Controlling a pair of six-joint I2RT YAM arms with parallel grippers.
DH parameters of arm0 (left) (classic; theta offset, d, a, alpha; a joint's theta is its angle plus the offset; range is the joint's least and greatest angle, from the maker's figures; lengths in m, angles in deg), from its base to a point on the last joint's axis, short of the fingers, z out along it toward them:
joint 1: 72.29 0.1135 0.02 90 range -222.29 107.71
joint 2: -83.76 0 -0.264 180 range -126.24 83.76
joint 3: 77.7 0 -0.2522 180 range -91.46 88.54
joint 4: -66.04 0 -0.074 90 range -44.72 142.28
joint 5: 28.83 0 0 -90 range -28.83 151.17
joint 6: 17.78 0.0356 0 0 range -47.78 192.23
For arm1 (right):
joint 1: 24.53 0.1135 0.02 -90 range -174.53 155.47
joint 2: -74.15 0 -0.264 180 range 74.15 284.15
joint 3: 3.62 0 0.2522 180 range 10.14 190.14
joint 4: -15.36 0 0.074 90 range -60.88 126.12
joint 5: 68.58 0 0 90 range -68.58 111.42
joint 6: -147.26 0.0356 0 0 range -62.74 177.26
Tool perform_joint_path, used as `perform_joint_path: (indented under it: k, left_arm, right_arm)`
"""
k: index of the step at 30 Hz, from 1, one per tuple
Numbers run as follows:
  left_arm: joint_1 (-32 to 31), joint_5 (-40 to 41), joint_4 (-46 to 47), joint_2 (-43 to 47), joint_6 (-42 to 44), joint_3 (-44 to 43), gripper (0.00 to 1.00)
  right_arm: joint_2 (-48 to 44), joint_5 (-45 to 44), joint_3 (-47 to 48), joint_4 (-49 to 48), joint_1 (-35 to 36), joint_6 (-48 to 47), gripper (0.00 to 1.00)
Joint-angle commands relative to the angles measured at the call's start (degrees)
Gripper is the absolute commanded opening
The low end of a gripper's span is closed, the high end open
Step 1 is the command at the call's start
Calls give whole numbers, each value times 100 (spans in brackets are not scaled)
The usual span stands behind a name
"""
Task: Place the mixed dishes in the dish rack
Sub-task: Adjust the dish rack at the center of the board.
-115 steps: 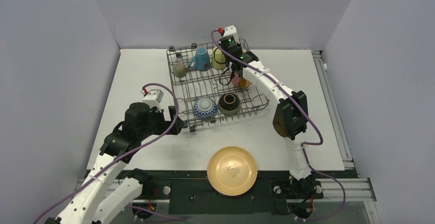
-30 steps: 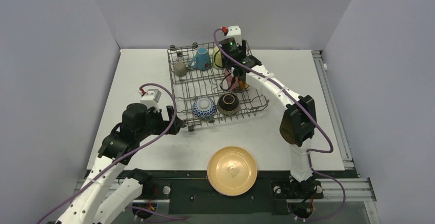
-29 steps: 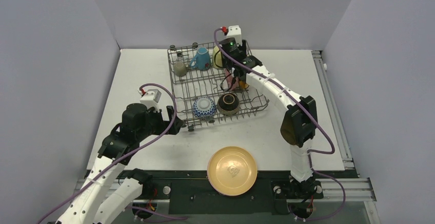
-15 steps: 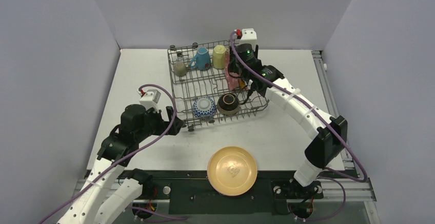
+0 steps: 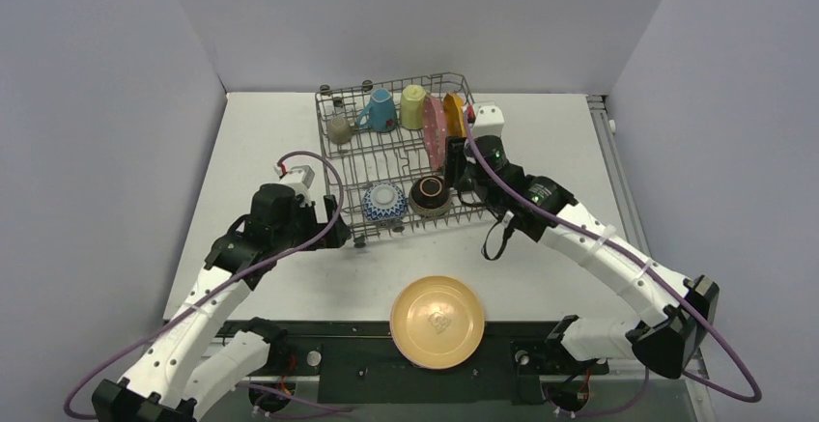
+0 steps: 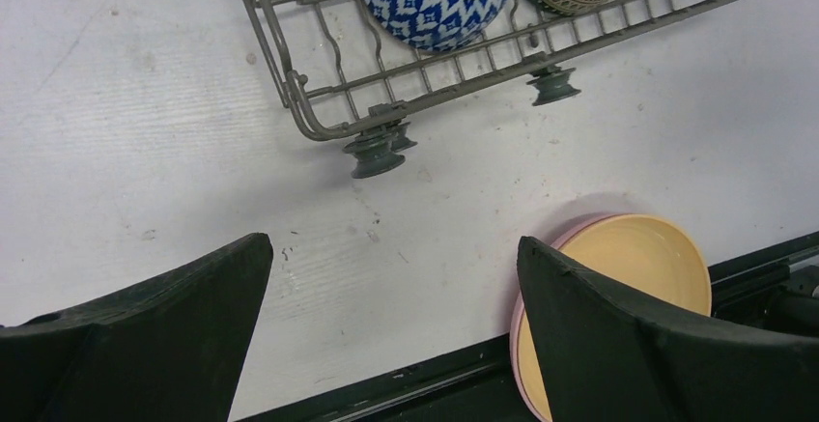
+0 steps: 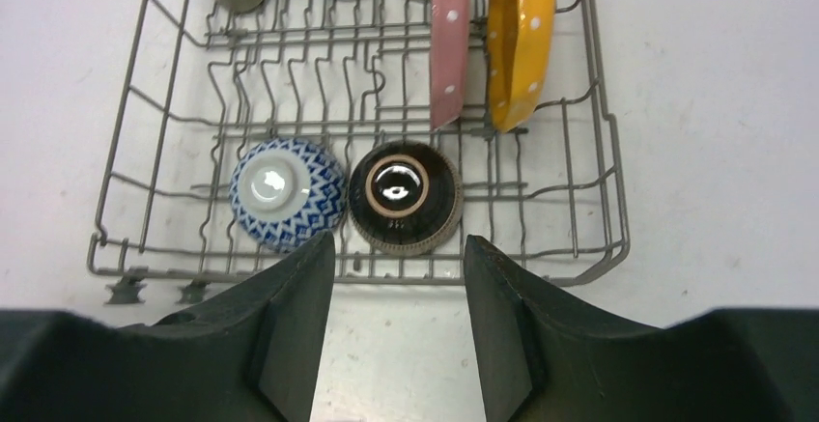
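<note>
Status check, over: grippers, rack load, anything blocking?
Left gripper open, empty; right gripper open, empty, by the dish rack. Yellow plate on light pink plate at near table edge, not yet loaded. Nothing blocking them.

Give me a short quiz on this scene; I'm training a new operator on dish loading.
1. How many plates stand upright in the dish rack?
2. True or false: the yellow plate lies on another plate.
3. Which bowl sits nearer the left arm: A, blue-white patterned bowl, or B, dark brown bowl?
Key: 1. Two, the dark pink plate and orange plate. 2. True, the light pink plate is beneath. 3. A.
</note>
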Motion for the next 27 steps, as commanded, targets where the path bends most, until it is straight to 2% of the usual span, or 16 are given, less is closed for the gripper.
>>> perform_joint_path:
  k: [1,6,10,14,22,27]
  left_arm:
    - [50,196,88,-421,-365,-201,96]
    - [109,578,111,-714,-541,-332,96]
    - [114,569,327,-907,-786,-382,96]
    - [114,573,554,-1235,-979,-482,96]
    - [139,710,1042,-1799,-1152,-636,98]
    - [141,525,1403,-2215,-1172,-693,98]
  right_arm:
    - [-585,-352,-438,35,409,144,48]
    - [-1294,-342,-1269,-20,682,379,47]
    - [-1794,-214,-1840,-81,786,588,46]
    - [-2214,-98,-2244,-32,905,696,44]
    - [-3204,124,-2877,336,1086,991,44]
    - [-3778,177,-3285,498,1119,1130,44]
